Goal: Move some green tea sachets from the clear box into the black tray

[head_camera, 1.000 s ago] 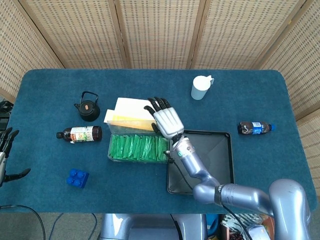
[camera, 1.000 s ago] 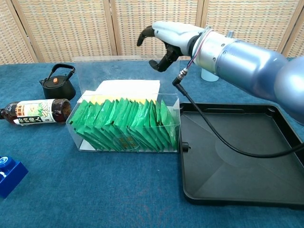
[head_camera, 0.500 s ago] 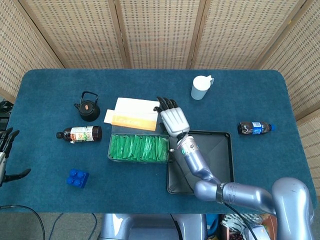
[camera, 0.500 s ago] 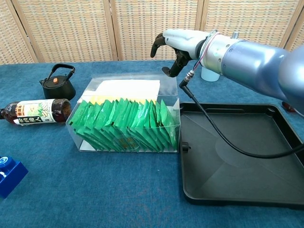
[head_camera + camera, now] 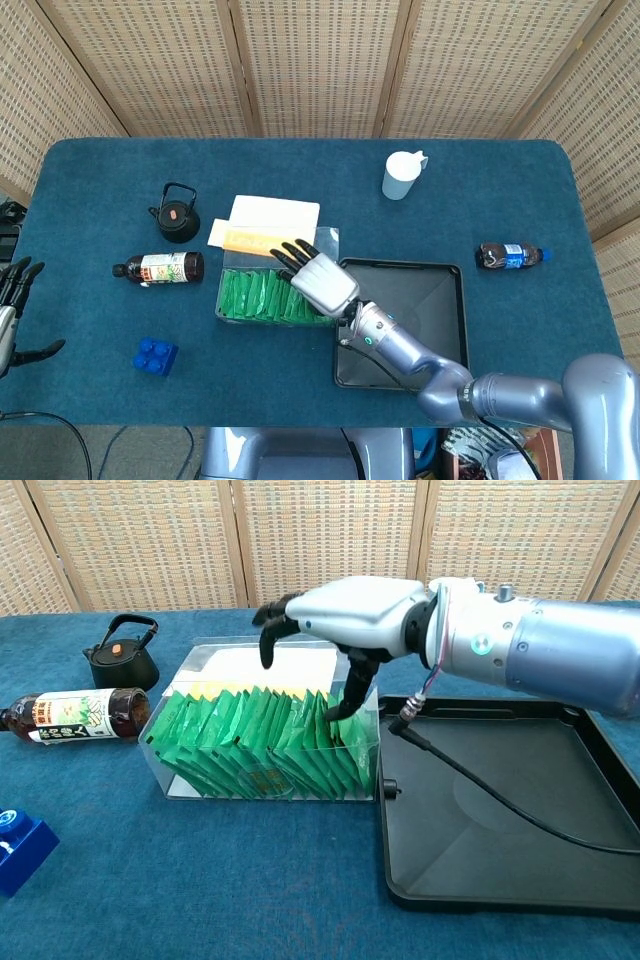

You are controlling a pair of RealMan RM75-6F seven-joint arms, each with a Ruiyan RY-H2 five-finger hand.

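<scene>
The right hand (image 5: 345, 615) hovers at frame centre over the clear box (image 5: 262, 742), fingers spread and holding nothing — its thumb dips among the green tea sachets (image 5: 262, 740) at the box's right end. Just right sits the black tray (image 5: 505, 805). The left hand (image 5: 14, 310), fingers apart, shows at the left edge — beside it, toward centre, a blue block (image 5: 155, 356).

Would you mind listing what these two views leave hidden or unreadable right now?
- Head view: the right hand covers the right end of the green tea sachets.
- Chest view: whether a fingertip touches a sachet cannot be told.
- Chest view: the blue block is cut by the left edge.
- Head view: the left hand is cut by the left edge.
- Head view: the brown bottle label is too small.
</scene>
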